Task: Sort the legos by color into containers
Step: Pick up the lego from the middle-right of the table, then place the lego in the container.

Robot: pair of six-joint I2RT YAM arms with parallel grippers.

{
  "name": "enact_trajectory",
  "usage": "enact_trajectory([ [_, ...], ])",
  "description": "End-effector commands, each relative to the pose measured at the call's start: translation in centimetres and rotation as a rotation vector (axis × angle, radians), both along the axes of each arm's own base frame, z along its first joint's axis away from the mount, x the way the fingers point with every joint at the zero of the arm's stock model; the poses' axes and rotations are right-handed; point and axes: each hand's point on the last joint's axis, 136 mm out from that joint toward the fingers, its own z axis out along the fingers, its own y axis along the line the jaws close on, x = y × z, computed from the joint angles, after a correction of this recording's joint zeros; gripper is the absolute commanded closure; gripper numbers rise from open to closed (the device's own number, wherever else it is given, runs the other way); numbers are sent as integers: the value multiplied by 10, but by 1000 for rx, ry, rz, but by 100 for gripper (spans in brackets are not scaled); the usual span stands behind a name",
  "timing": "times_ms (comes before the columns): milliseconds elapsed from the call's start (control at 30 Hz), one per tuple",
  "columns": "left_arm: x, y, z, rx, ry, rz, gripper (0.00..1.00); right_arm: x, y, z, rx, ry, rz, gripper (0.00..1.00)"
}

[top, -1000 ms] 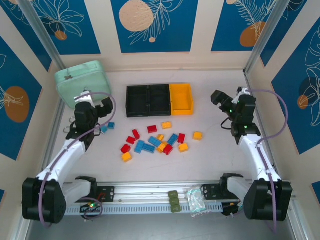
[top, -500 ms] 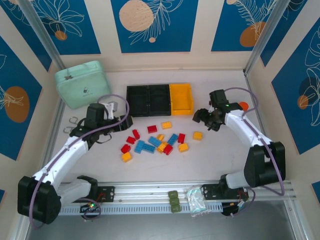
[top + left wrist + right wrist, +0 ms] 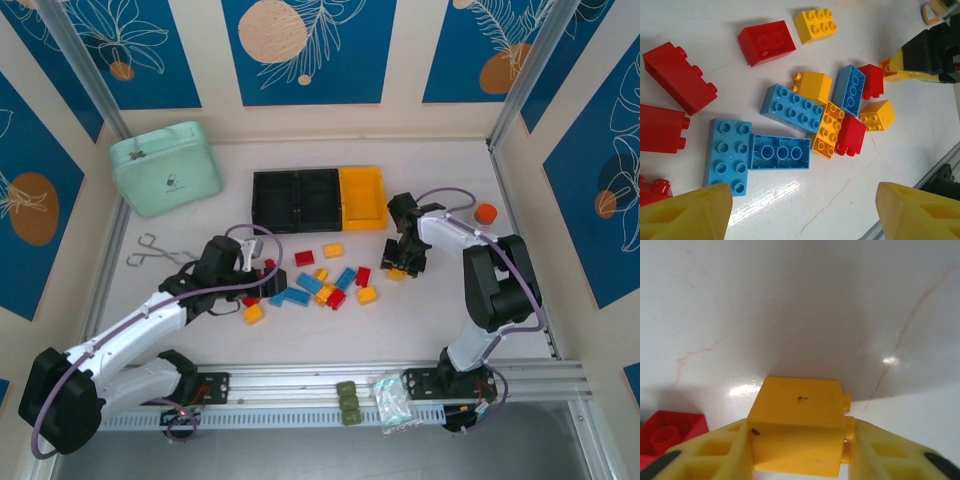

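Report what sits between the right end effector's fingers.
A yellow lego, flanked closely on both sides by the fingers of the right end effector; the right wrist view shows it.

**A:** Top cam sits high behind the near edge, looking down on the whole table [image 3: 430,325].
**B:** Yep, and the wrist cams look down from way closer; the left one shares the lego pile [image 3: 320,285] with it.

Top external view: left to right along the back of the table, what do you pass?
Mint-green case → left black bin → right black bin → yellow-orange bin → small orange round object.
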Motion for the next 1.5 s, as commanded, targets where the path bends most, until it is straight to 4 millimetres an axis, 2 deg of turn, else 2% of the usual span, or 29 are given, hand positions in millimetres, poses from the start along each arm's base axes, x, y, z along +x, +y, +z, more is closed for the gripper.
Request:
enact_trajectory([
  [0, 6, -4, 7, -9, -26, 16, 25, 6, 6, 13, -17, -27, 28, 67],
  [167, 6, -9, 10, -28, -31, 16, 25, 10, 14, 46, 0, -95, 61, 70],
  [333, 11, -18, 20, -53, -34, 26, 25, 29, 29, 85, 59, -187, 84, 70],
  [467, 22, -29, 31, -60, -27, 42, 25, 58, 42, 104, 73, -241, 103, 70],
  [600, 33, -43, 44, -53, -40, 36, 25, 95, 53, 110, 71, -276, 102, 70],
  [733, 39, -53, 51, -44, -46, 21, 25, 133, 65, 110, 65, -289, 106, 70],
  [867, 40, -53, 54, -27, -48, 27, 25, 163, 71, 96, 37, -264, 100, 70],
  [967, 40, -50, 52, -9, -44, 37, 25, 179, 71, 84, 9, -248, 85, 70],
  [1067, 39, -48, 49, 7, -36, 39, 25, 189, 72, 73, -11, -231, 75, 69],
  [1233, 38, -45, 43, 25, -24, 48, 25, 194, 72, 57, -42, -208, 67, 68],
  [1467, 37, -44, 38, 33, -11, 52, 24, 196, 71, 48, -56, -197, 65, 61],
])
